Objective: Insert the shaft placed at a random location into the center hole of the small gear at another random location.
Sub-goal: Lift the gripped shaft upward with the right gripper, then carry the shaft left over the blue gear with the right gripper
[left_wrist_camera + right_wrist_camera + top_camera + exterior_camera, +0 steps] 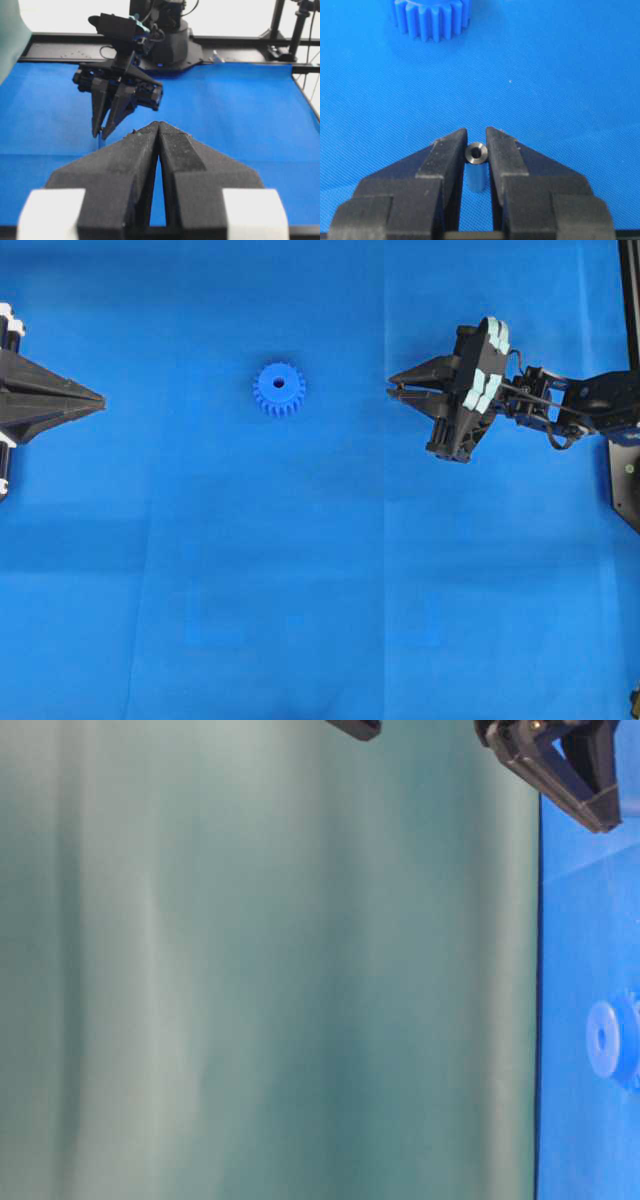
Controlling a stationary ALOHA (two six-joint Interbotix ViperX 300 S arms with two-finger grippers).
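The small gear [279,389], bright blue with a raised hub, lies flat on the blue mat, its dark center hole [278,384] facing up. My right gripper [392,389] is some way to its right, tips pointing at it. In the right wrist view that gripper [476,137] is shut on the shaft [476,153], a short silvery pin standing upright between the fingertips, with the gear [430,20] ahead at the top left. My left gripper [100,400] rests at the far left edge, shut with nothing in it, its tips [158,124] touching.
A blue mat [320,590] covers the whole table. A black frame rail [628,330] and the right arm's base run along the right edge. In the table-level view a green backdrop [250,970] fills most of the picture, with the gear [603,1038] at the right.
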